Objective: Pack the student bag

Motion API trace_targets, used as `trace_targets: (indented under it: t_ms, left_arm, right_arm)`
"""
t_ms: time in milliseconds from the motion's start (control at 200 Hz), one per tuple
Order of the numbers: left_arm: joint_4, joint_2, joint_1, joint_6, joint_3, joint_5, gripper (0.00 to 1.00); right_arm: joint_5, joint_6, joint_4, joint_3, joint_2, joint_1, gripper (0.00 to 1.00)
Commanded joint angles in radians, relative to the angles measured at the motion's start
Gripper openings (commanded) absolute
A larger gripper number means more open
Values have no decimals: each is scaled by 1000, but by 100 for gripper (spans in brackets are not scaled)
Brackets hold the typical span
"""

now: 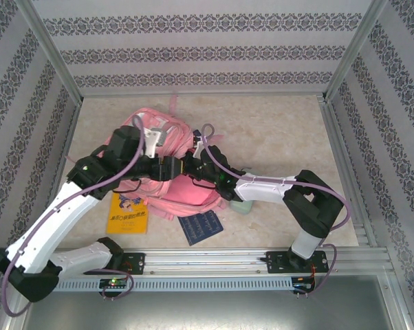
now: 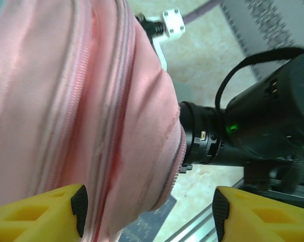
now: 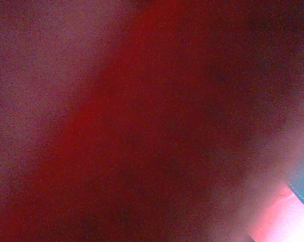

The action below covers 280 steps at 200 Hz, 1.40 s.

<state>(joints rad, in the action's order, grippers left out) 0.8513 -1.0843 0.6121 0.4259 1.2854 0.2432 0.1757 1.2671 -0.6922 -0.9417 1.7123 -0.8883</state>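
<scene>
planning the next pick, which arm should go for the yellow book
Left, likely. The left claw stands open at the bag, and the book lies on that arm's side. The right arm has its end hidden in the bag's fabric, so it looks busy.

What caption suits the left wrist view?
Open left fingers straddle the pink student bag, where the right arm meets its zipper edge.

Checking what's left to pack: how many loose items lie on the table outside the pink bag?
3: yellow book near-left of the bag, dark blue flat item at its near edge, pale green thing under the right arm. Others may be hidden.
</scene>
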Motion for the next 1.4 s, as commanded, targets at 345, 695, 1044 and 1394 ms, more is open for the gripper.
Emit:
trace_targets:
  t_ms: [345, 695, 1044, 1394]
  left_arm:
    - [43, -54, 127, -48, 25, -432, 46]
    - [-41, -31, 106, -85, -32, -363, 0]
    - [-122, -5, 20, -244, 107, -468, 0]
    - [-206, -153, -239, -275, 294, -253, 0]
  right_arm:
    - [-11, -6, -56, -30, -18, -26, 12]
    - [-74, -97, 110, -42, -51, -49, 15]
    - [-175, -514, 589, -69, -221, -48, 70]
    - [-207, -651, 679, 58, -471, 42, 90]
